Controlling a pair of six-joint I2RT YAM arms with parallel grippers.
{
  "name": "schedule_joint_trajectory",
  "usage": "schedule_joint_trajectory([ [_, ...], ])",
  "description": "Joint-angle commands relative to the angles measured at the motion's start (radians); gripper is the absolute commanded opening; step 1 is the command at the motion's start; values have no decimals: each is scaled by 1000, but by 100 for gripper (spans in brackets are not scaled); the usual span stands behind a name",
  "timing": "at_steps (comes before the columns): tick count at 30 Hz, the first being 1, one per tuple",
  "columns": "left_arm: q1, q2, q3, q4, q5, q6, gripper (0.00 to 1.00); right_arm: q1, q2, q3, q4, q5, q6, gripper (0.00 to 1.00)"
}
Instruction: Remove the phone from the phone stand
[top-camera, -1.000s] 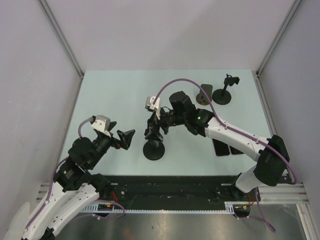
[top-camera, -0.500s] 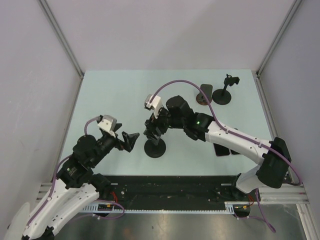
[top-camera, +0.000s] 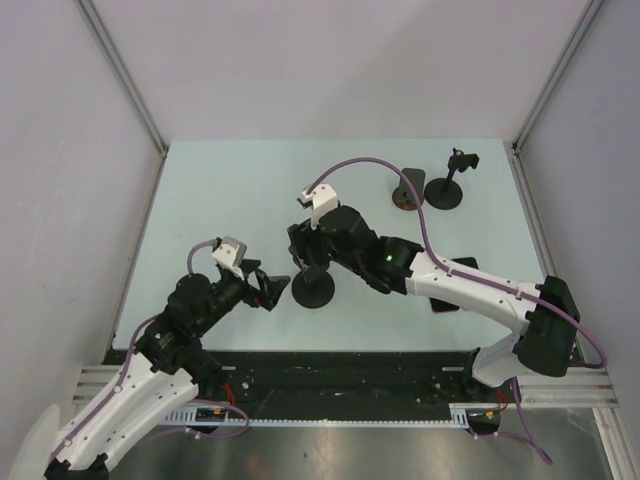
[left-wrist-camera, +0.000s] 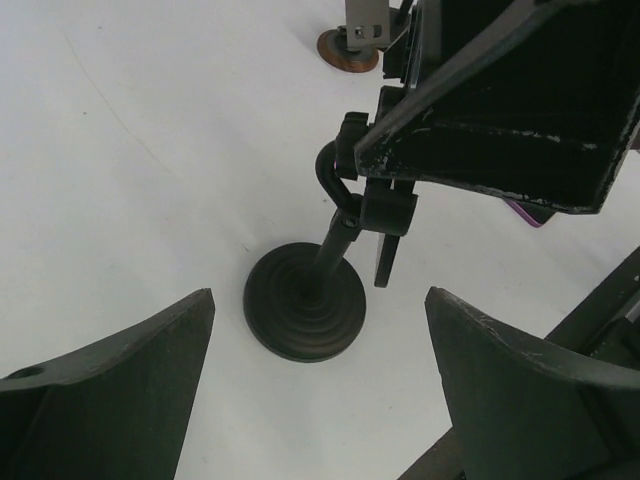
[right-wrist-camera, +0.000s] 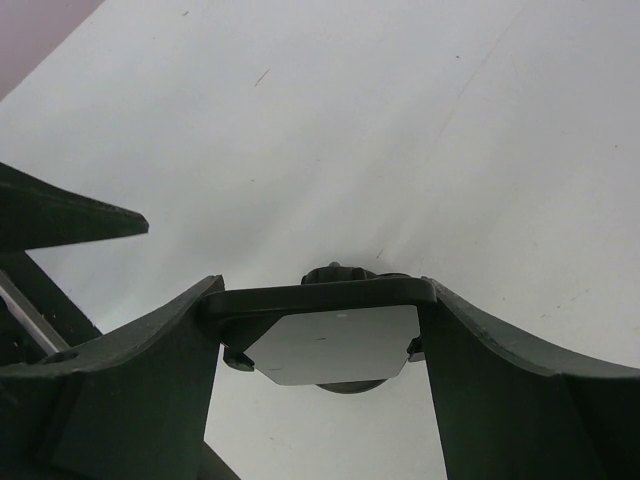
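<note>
The black phone (right-wrist-camera: 330, 335) sits in the clamp of the black phone stand, whose small clamp tabs still hold its two edges. My right gripper (right-wrist-camera: 322, 300) is shut on the phone, one finger on each side. In the top view the right gripper (top-camera: 308, 258) is over the stand's round base (top-camera: 313, 290). My left gripper (top-camera: 272, 290) is open and empty, just left of that base. In the left wrist view the left gripper (left-wrist-camera: 318, 296) faces the base (left-wrist-camera: 305, 302) and stem, with the base lying between its fingertips.
A second, empty phone stand (top-camera: 445, 190) stands at the back right, with a brown disc-based item (top-camera: 407, 196) beside it. Dark phones (top-camera: 446, 300) lie flat on the table under my right forearm. Grey walls enclose the table on three sides.
My left gripper has moved right, close to the stand's base. My right wrist has turned and shifted slightly, and the stand's base has slid a little up and right.
</note>
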Motion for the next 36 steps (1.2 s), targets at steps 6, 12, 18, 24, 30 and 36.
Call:
schedule_joint_trajectory([
  [6,-5,99,-51,261,83,-147,87,23,-39,3,4,128,92,0],
  [12,-6,159,-69,399,105,-163,79,37,-36,2,7,136,102,0],
  [18,-8,217,-71,451,86,-143,68,46,-35,0,5,145,106,0],
  [24,-6,274,-57,485,97,-129,54,51,-36,0,1,147,114,0],
  [30,-6,282,-66,490,104,-120,24,51,-36,-1,-10,150,115,0],
  [36,-6,254,-80,474,83,-106,0,39,-55,-6,-26,153,68,0],
])
